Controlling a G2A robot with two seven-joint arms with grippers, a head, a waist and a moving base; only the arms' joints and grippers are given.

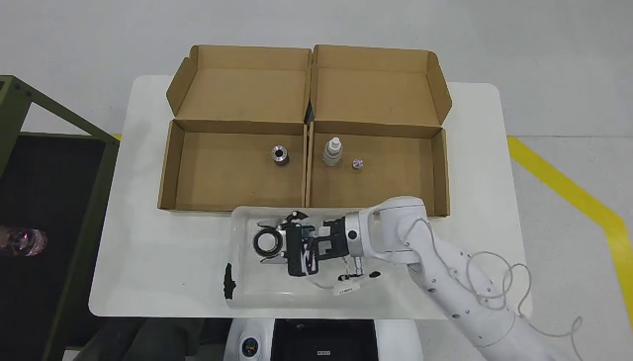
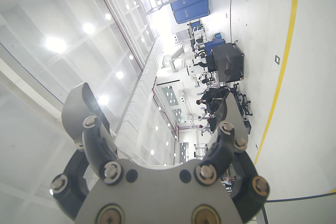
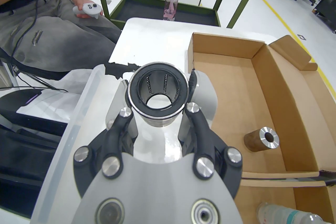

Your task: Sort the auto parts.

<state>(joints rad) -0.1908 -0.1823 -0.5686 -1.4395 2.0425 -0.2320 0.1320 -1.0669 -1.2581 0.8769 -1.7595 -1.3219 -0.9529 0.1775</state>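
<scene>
My right gripper (image 3: pixel 158 107) is shut on a black-rimmed metal linear bearing (image 3: pixel 158 93), one finger on each side of it. In the top view this gripper (image 1: pixel 280 246) and the bearing (image 1: pixel 266 241) are over the left part of a clear plastic bin (image 1: pixel 240 225) at the table's front. Two open cardboard boxes stand behind the bin. The left box (image 1: pixel 213 178) holds a metal cylinder (image 1: pixel 279 153), also seen as the cylinder (image 3: pixel 261 139). A small bottle (image 1: pixel 333 150) and a small round part (image 1: pixel 357 163) lie in the right box (image 1: pixel 406 178). My left gripper (image 2: pixel 152 99) points up into the room, open and empty.
A green cart (image 1: pixel 40 153) stands off the table's left side, with a pink bottle (image 3: pixel 171 1) on it. A white tag and a thin cable (image 1: pixel 348 282) hang from the right arm over the bin. A torn black piece (image 1: pixel 227 284) sits at the bin's left rim.
</scene>
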